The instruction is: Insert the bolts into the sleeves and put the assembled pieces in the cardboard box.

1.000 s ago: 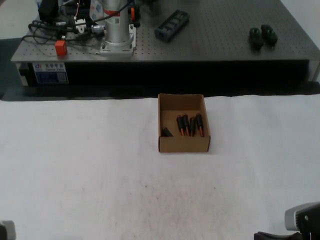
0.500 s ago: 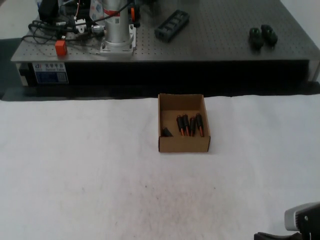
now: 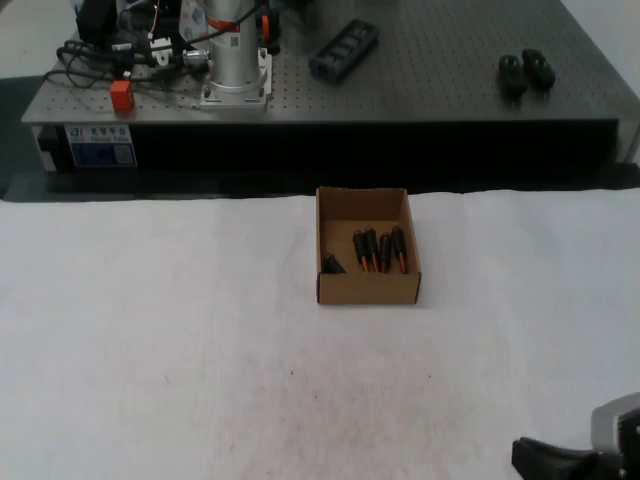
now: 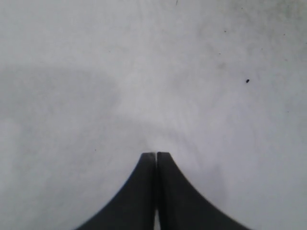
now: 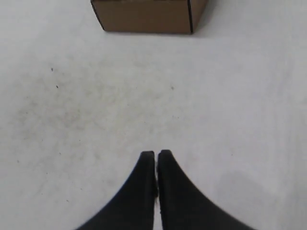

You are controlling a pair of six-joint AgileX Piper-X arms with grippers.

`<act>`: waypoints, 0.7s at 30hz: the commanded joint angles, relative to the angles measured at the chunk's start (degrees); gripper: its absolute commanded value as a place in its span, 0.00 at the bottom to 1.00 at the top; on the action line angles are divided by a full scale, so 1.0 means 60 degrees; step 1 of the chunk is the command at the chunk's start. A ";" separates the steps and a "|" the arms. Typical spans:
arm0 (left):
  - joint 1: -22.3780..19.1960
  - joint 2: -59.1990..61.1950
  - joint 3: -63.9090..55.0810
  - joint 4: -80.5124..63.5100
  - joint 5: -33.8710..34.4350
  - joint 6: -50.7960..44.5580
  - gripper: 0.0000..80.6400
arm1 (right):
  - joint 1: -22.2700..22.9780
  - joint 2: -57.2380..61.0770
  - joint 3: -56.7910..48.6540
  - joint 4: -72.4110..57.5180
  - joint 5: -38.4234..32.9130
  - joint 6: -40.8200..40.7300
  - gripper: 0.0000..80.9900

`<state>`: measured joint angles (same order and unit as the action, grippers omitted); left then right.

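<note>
The cardboard box [image 3: 367, 288] stands in the middle of the white cloth, and its front wall [image 5: 146, 16] also appears in the right wrist view. Inside lie several black and orange assembled pieces [image 3: 380, 250] and one small dark part [image 3: 333, 264]. My right gripper [image 5: 156, 154] is shut with nothing in it, hovering over bare cloth in front of the box; its arm [image 3: 575, 460] shows at the near right corner of the high view. My left gripper [image 4: 156, 154] is shut and empty over plain white cloth.
Behind the cloth stands a dark perforated bench [image 3: 420, 80] with a metal post [image 3: 236, 60], cables, an orange block [image 3: 121, 95], a black tray [image 3: 343, 48] and two dark knobs [image 3: 525, 72]. White cloth [image 3: 180, 350] spreads around the box.
The arm at the near right corner has shifted slightly, more of its black part now showing. The grey piece at the near left corner has gone from sight. The box is unmoved.
</note>
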<state>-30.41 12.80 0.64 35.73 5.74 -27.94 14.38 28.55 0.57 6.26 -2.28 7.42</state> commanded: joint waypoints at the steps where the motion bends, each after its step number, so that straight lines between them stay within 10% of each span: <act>1: -0.0029 -0.0331 -0.0107 -0.0034 0.0002 0.0102 0.01 | -0.0032 -0.1013 -0.0094 -0.0022 0.0014 -0.0095 0.02; 21: -0.0029 -0.2133 -0.0107 -0.0040 0.0002 0.0102 0.01 | -0.0032 -0.2108 -0.0094 -0.0022 0.0014 -0.0095 0.02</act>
<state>-30.41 0.19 0.64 35.77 5.88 -27.94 14.38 16.43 0.57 6.26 -2.28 7.42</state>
